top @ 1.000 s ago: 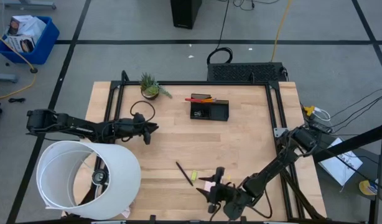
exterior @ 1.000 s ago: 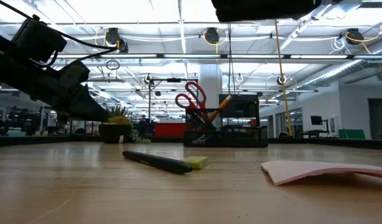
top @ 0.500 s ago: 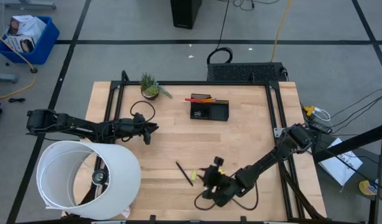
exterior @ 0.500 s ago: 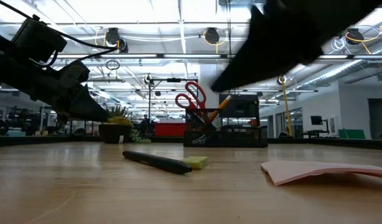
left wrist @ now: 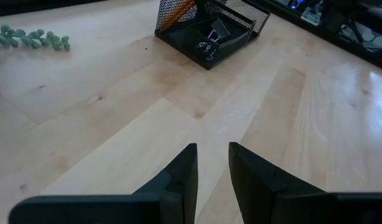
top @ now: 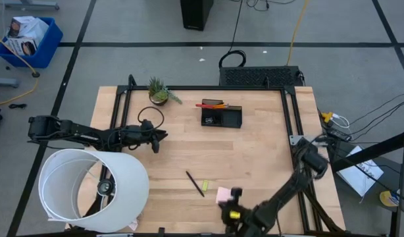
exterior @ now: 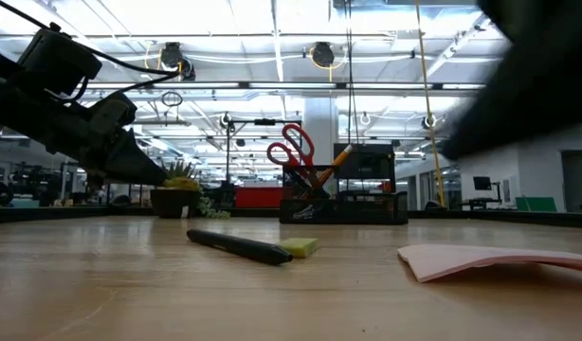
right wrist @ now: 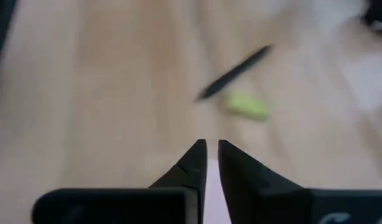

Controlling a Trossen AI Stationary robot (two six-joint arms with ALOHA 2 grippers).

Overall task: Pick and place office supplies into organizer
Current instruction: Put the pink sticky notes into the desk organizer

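The pink sticky-note pad (top: 222, 195) lies flat on the table near its near edge, and it shows in the low view (exterior: 500, 260). A black pen (top: 195, 183) and a yellow-green piece (top: 205, 184) lie just left of the pad. The dark organizer (top: 222, 116) stands toward the far side with the red scissors (exterior: 291, 147) and orange pencils in it. My right gripper (top: 235, 196) hangs above the pad's near right side. Its fingers (right wrist: 211, 146) are almost together and empty. My left gripper (top: 164, 135) waits at the left with its fingers (left wrist: 211, 149) a narrow gap apart and empty.
A large white cylinder (top: 90, 187) stands at the near left corner. A small potted plant (top: 159, 92) stands at the far left. A black frame runs along the table's sides. Bare wood lies between the organizer and the pad.
My right gripper has swung over the pad, then drawn back toward the table's near edge and come down. The pad, the pen and the yellow-green piece lie where they were.
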